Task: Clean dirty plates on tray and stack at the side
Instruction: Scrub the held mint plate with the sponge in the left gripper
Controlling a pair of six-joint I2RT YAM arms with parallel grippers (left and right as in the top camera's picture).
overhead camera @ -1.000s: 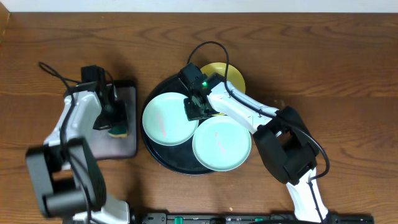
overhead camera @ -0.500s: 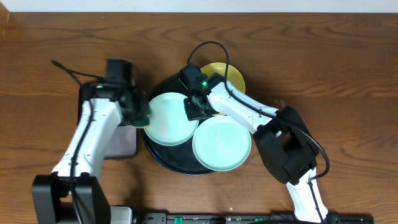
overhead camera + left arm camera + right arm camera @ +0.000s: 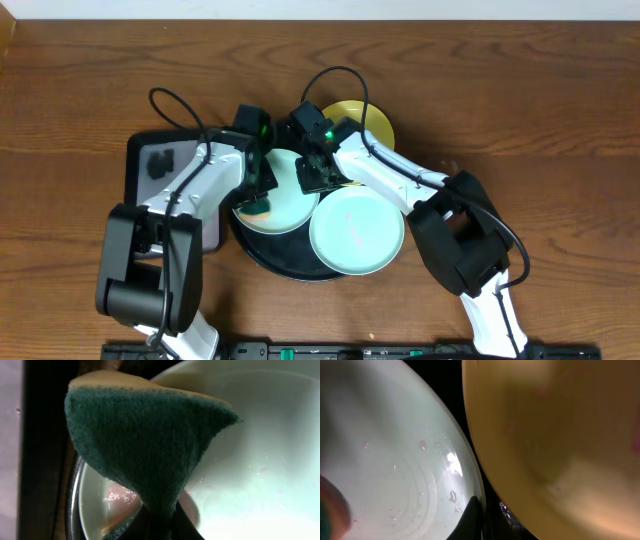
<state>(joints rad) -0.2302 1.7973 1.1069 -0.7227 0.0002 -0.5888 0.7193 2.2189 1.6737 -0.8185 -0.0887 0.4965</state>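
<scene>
Two mint-green plates lie on the round black tray (image 3: 262,258), one at the left (image 3: 285,205) and one at the front right (image 3: 357,232). A yellow plate (image 3: 375,121) sits at the tray's far edge, partly under my right arm. My left gripper (image 3: 257,203) is shut on a green and yellow sponge (image 3: 145,445) and holds it on the left plate (image 3: 260,460), over red smears (image 3: 120,497). My right gripper (image 3: 315,178) is shut on that plate's right rim (image 3: 470,495); the yellow plate (image 3: 560,435) lies just beside it.
A smaller grey rectangular tray (image 3: 150,190) with a black rim lies on the wooden table left of the round tray, with a small dark mark (image 3: 160,160) on it. My two arms meet closely over the left plate. Cables arch above both wrists.
My left arm has swung right from the rectangular tray, carrying the sponge onto the left mint plate. The right arm and the plates have not moved.
</scene>
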